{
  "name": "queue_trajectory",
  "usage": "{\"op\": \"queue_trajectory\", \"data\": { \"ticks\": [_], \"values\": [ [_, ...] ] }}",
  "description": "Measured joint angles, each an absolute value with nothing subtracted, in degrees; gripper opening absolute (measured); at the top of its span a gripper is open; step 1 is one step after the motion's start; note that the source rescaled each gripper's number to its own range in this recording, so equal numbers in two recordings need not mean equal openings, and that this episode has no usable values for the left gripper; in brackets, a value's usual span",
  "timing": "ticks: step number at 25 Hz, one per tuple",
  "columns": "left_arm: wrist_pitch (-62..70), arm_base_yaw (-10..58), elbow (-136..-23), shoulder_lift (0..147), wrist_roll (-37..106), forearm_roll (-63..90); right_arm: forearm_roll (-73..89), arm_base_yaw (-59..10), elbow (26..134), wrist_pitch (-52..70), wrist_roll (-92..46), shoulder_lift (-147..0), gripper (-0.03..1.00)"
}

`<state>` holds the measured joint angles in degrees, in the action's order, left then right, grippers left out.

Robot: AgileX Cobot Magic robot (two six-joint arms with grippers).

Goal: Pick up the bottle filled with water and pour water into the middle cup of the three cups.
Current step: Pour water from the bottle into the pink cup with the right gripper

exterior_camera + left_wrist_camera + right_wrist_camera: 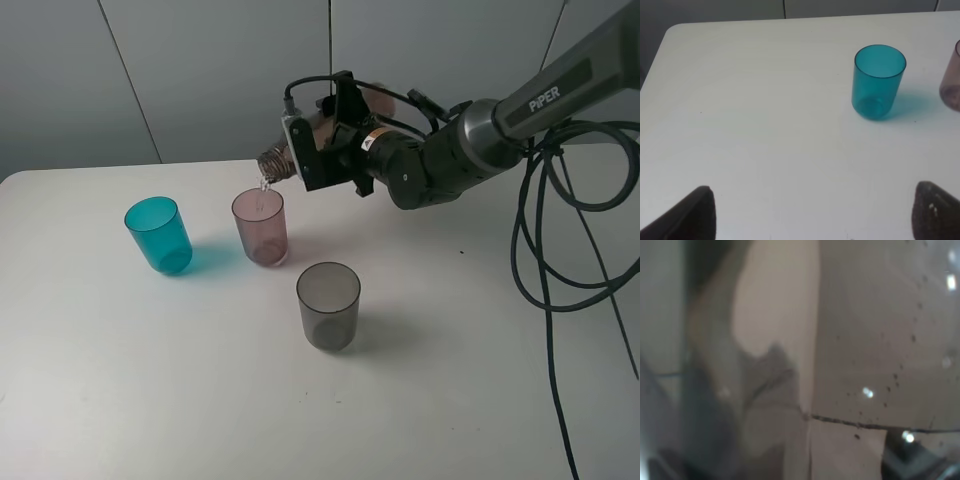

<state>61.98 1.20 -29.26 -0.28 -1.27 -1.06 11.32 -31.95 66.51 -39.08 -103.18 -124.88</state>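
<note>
Arm status: right arm (480,135) is reaching in from the right above the table (150,400), wrist rolled over so the right claw (332,140) is pointing toward the middle of the scene. Claw is clenching the bottle (274,162) around its body. Bottle is lying almost level in the air, smoky translucent, threaded neck dipping just over the far rim of the pink cup (260,226). In the right wrist view its wall (865,340) is filling the frame, droplets clinging to it. Thin stream of water (264,188) is falling from the mouth into the pink cup; level inside is too hard to read. Teal cup (158,234) is standing upright left of it, grey cup (328,305) upright nearer the camera, contents not discernible. Left claw (810,215) is hovering over bare table near the teal cup, fingers (695,215) spread wide, gripping nothing.
</note>
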Motion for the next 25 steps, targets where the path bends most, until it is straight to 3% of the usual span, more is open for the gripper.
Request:
{"op": "queue_trajectory", "data": {
  "ticks": [25],
  "values": [
    [61.98,1.2,-29.26,-0.28,-1.27,-1.06,8.77,-31.95,66.6,-41.56,-108.42,-124.88,0.01]
  ]
}}
